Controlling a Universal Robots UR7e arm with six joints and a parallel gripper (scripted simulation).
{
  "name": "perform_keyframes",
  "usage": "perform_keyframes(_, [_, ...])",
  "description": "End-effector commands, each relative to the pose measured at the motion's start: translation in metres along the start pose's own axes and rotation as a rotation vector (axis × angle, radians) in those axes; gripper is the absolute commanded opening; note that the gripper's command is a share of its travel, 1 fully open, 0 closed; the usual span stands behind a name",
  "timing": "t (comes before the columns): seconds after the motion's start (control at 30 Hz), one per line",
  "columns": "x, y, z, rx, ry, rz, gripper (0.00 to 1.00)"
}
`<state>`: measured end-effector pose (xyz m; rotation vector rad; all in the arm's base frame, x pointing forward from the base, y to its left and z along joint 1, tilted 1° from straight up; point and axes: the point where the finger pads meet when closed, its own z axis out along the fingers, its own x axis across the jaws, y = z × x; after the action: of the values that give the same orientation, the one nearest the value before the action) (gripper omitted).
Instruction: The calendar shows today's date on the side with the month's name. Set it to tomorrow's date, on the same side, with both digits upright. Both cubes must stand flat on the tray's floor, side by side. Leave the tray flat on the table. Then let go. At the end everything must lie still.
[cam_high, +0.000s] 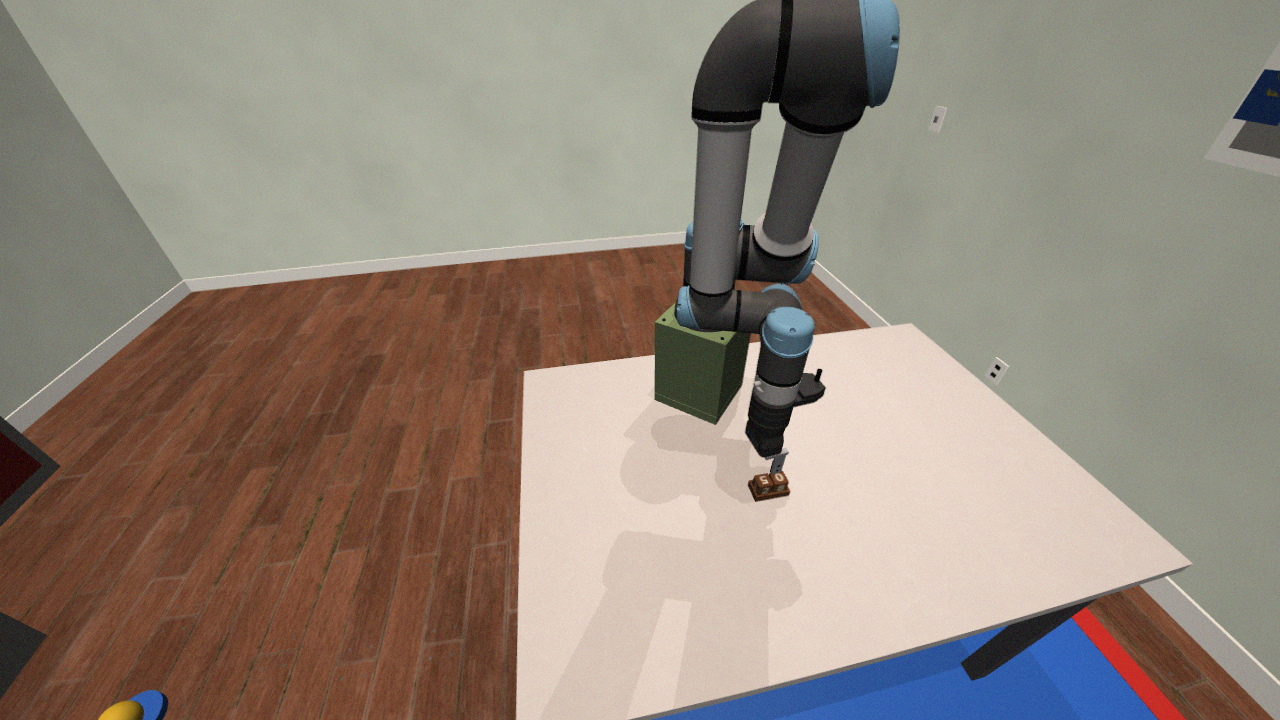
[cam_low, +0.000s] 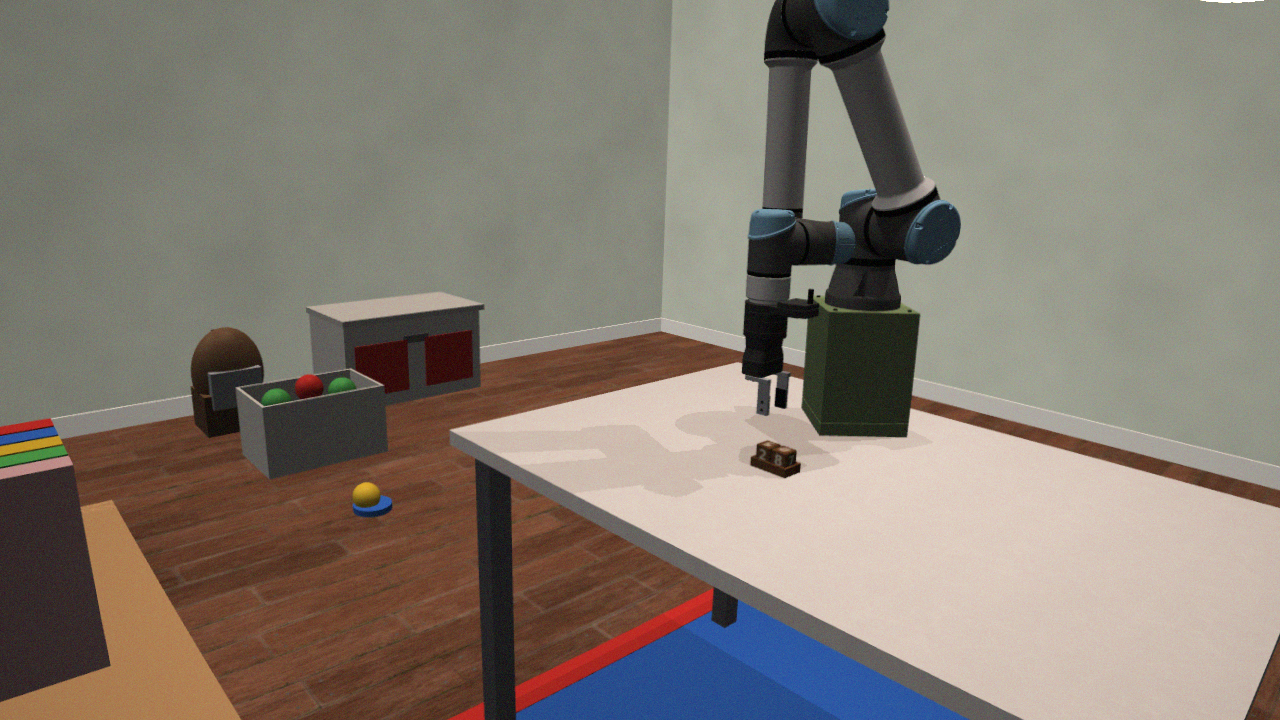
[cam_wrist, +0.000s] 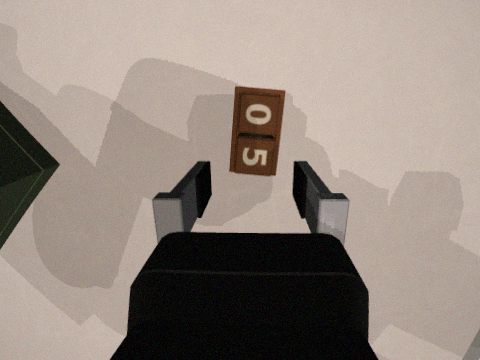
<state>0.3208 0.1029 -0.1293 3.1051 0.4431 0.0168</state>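
My gripper (cam_high: 776, 463) (cam_low: 772, 405) (cam_wrist: 251, 178) is open and empty above the calendar, its fingers pointing down. The brown tray (cam_high: 769, 495) (cam_low: 771, 465) (cam_wrist: 281, 107) lies flat on the table. Two brown cubes stand in it side by side: one cube (cam_high: 763, 480) (cam_wrist: 255, 156) has a 5 on top, the other cube (cam_high: 779, 480) (cam_wrist: 257, 115) has a 0 on top. In the exterior view, their long side reads 2 at left and 8 at right, both upright; a digit also shows on the right end. In the wrist view, the tray is ahead of the fingertips. No month's name is legible.
The white table (cam_high: 895, 447) (cam_low: 984, 510) carries the green pedestal (cam_high: 698, 371) (cam_low: 859, 371) (cam_wrist: 22, 170) of the arm, behind the tray. The table's left edge drops to the floor. A grey box of balls (cam_low: 313, 434) and a cabinet (cam_low: 393, 308) stand on the floor.
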Motion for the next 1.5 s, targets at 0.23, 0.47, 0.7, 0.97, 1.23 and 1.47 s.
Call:
perform_keyframes(0.23, [-0.0002,0.0011,0.0014,-0.002,-0.003,0.09,1.0])
perform_keyframes(0.47, [-0.0001,0.0011,0.0013,-0.002,-0.003,0.093,1.0])
perform_keyframes(0.7, [-0.0001,0.0011,0.0014,-0.002,-0.003,0.093,0.9])
perform_keyframes(0.97, [-0.0001,0.0011,0.0014,-0.002,-0.003,0.093,0.9])
perform_keyframes(1.23, [-0.0001,0.0011,0.0014,-0.002,-0.003,0.093,0.9])
perform_keyframes(1.47, [-0.0001,0.0011,0.0014,-0.002,-0.003,0.093,0.9])
